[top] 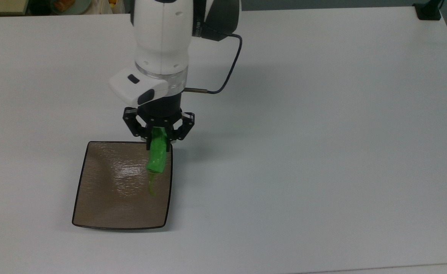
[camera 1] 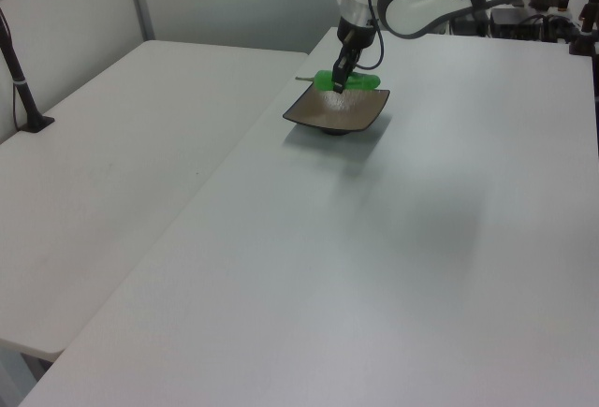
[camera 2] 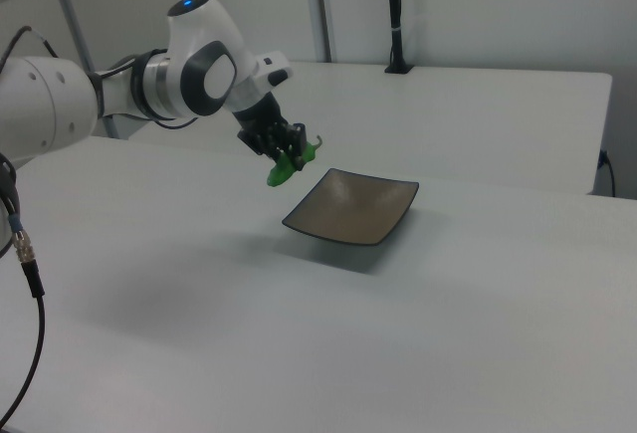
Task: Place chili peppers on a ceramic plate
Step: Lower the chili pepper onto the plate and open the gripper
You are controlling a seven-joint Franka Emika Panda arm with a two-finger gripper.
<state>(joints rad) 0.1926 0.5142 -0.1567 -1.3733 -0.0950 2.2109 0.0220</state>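
Note:
A bright green chili pepper (top: 158, 156) with a thin curved stem hangs in my gripper (top: 158, 140), which is shut on its upper end. In the top view the pepper is over the right edge of the square brown ceramic plate (top: 109, 190), stem pointing toward the view's bottom. The left view shows the pepper (camera 1: 344, 81) held in the air above the plate (camera 1: 323, 117), and the gripper (camera 1: 343, 76) clamped around its middle. The right view has the pepper (camera 2: 285, 167) in the gripper (camera 2: 290, 157), raised to the left of the plate (camera 2: 353, 209).
The white table (top: 322, 152) stretches wide to the top view's right of the plate. A black cable (top: 229, 64) loops off the wrist. A black post base (top: 428, 11) sits at the table's far right corner, and a second white table (camera 1: 122, 145) adjoins in the left view.

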